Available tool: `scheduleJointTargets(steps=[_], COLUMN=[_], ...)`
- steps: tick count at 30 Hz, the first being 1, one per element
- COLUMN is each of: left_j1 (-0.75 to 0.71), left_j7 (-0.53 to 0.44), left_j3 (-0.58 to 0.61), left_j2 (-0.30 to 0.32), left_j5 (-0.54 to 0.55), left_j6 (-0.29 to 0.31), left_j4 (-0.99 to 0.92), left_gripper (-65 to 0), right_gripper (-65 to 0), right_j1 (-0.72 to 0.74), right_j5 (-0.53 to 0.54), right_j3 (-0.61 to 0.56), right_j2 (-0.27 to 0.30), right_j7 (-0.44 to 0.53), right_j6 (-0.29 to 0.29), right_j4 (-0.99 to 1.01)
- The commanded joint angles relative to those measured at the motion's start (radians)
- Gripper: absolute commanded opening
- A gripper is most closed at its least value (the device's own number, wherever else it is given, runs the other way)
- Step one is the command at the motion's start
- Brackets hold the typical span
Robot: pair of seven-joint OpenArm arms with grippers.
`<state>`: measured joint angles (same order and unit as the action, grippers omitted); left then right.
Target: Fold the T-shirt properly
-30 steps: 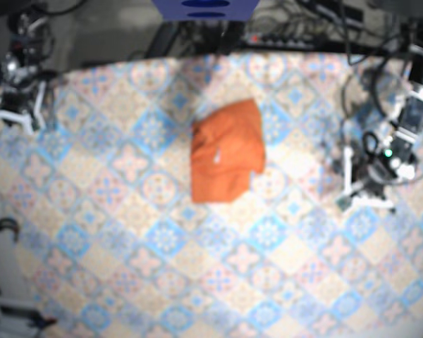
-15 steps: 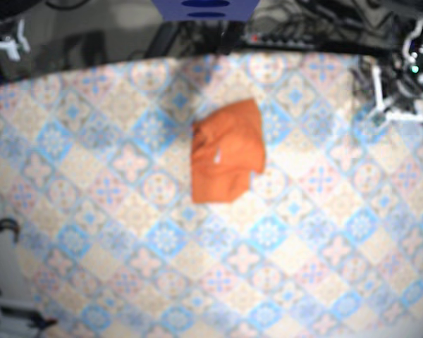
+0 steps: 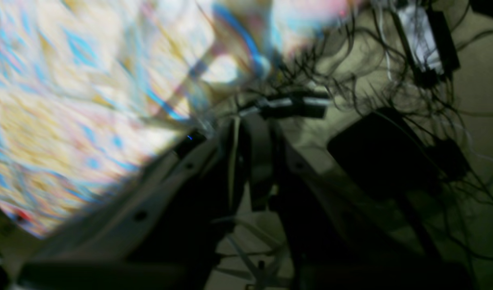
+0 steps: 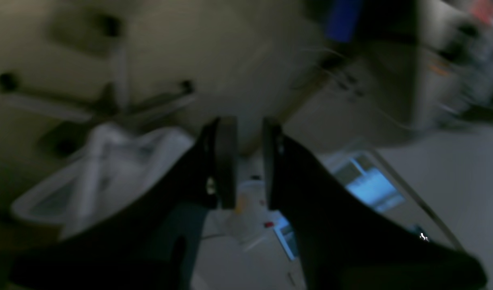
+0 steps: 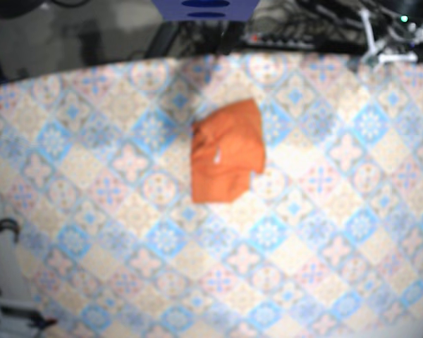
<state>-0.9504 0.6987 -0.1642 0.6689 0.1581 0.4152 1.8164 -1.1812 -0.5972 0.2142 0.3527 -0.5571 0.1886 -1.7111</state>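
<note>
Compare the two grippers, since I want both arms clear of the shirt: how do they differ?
The left gripper shows by the tablecloth's far edge in the base view; the right gripper is out of it. The left wrist view catches that cloth; the right one only floor and furniture. Neither holds the orange T-shirt.

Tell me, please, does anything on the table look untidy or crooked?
Yes. The folded orange T-shirt in the middle of the patterned tablecloth is not a neat rectangle: its upper right corner sticks out and its lower right edge has a notch. It also lies slightly tilted.
</note>
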Motion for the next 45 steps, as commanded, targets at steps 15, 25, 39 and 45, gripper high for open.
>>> scheduleJointTargets(steps=[15, 25, 39, 45], left_j1=[0.173, 0.486, 0.934, 0.948], left_j7=[-0.196, -0.196, -0.468, -0.471], left_j3=[0.323, 0.429, 0.429, 0.429], left_j2=[-0.084, -0.208, -0.486, -0.548], left_j5=[0.01, 0.018, 0.008, 0.008], left_j6=[0.006, 0.006, 0.004, 0.003], left_j4=[-0.568, -0.875, -1.489, -1.486], left_gripper=[-57.9, -57.6, -57.6, -57.6], right_gripper=[-54.0, -53.9, -53.7, -53.7], right_j1=[0.214, 0.485, 0.825, 0.898], right_j5=[0.181, 0.507, 0.61, 0.669], right_j3=[-0.307, -0.329, -0.132, 0.043], right_j2=[0.009, -0.07, -0.275, -0.277], right_j7=[0.004, 0.2, 0.599, 0.613], right_j6=[-0.007, -0.007, -0.011, -0.011], right_j4=[0.592, 1.072, 1.594, 1.6])
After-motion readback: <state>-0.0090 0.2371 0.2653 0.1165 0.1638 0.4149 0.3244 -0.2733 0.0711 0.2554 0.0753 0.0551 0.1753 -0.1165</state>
